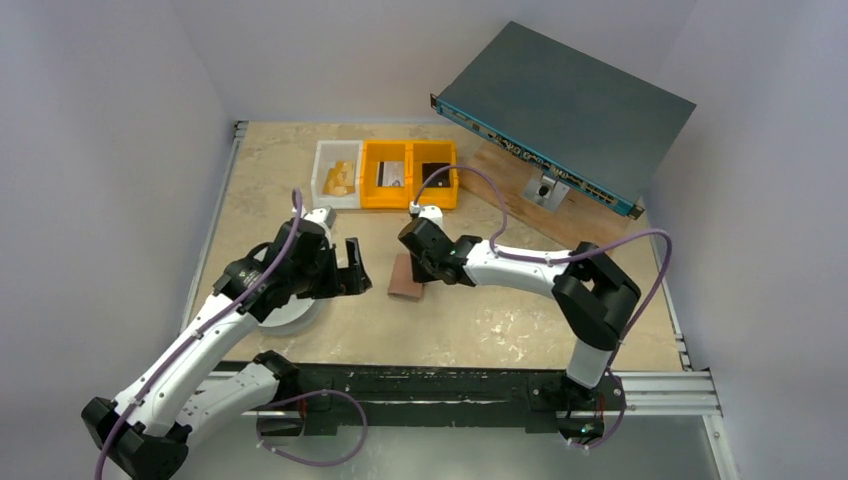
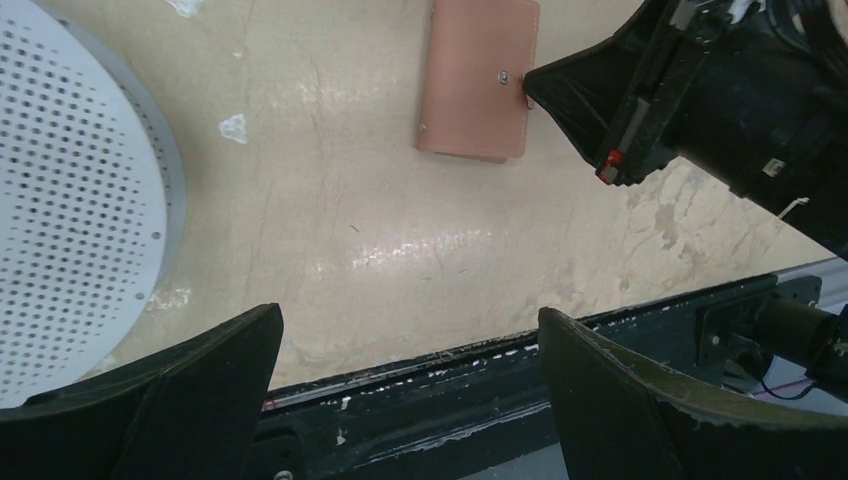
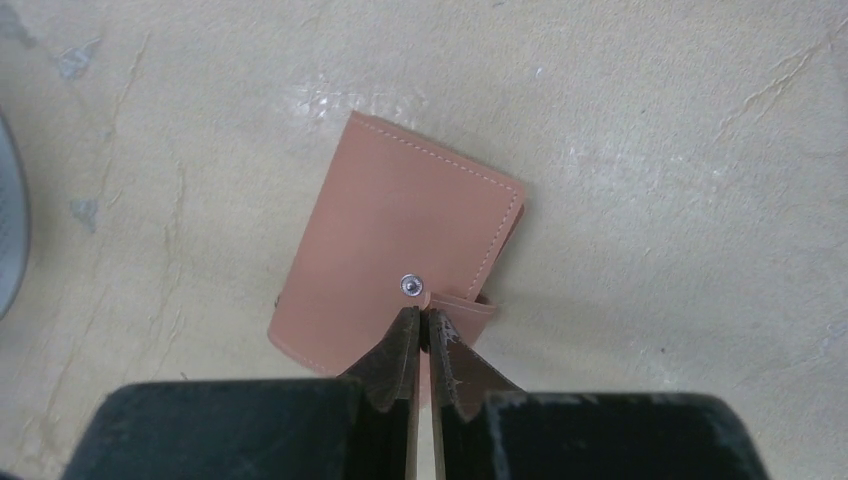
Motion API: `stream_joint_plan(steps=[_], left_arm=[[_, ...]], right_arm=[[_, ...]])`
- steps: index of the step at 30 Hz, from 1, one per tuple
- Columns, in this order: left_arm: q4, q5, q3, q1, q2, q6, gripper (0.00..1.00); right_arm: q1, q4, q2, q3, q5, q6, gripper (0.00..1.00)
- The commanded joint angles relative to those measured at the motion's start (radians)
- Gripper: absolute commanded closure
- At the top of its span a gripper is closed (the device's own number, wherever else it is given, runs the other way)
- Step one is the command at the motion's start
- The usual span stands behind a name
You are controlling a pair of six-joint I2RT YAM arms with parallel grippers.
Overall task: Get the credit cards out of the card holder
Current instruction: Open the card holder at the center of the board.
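Observation:
The card holder (image 1: 405, 280) (image 2: 478, 80) (image 3: 400, 240), a pinkish-tan leather wallet, lies folded flat on the table. Its snap tab (image 3: 465, 305) is lifted off the silver stud (image 3: 410, 286). My right gripper (image 3: 422, 315) (image 1: 421, 287) (image 2: 530, 88) is shut on the end of that tab at the holder's right edge. My left gripper (image 1: 355, 268) (image 2: 410, 320) hangs wide open to the left of the holder and holds nothing. The credit cards are hidden inside the folded holder.
A white perforated disc (image 1: 290, 315) (image 2: 70, 200) lies under the left arm. At the back stand a white bin (image 1: 337, 175) and yellow bins (image 1: 410, 172). A grey flat device (image 1: 565, 110) leans at the back right. A black rail (image 1: 450, 385) runs along the front edge.

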Motion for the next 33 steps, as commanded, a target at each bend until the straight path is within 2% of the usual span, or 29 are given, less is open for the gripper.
stream_joint_plan(steps=[1, 7, 18, 24, 25, 33], left_arm=[[0.129, 0.111, -0.06, 0.004, 0.019, -0.043, 0.01], [0.231, 0.17, -0.119, -0.018, 0.079, -0.075, 0.09], [0.299, 0.102, -0.054, -0.127, 0.256, -0.089, 0.22], [0.318, 0.071, -0.095, -0.129, 0.248, -0.125, 0.24], [0.32, 0.066, -0.105, -0.13, 0.244, -0.131, 0.25], [0.323, 0.047, -0.159, -0.13, 0.219, -0.147, 0.3]], right_arm=[[0.007, 0.064, -0.095, -0.053, -0.076, 0.004, 1.0], [0.008, 0.1, -0.194, -0.136, -0.107, 0.018, 1.0], [0.008, 0.021, -0.388, -0.164, -0.108, 0.034, 1.0], [0.008, -0.023, -0.435, -0.12, -0.136, 0.012, 1.0], [0.008, -0.03, -0.433, -0.114, -0.142, -0.035, 1.0], [0.031, -0.065, -0.456, -0.083, -0.196, 0.036, 1.0]])
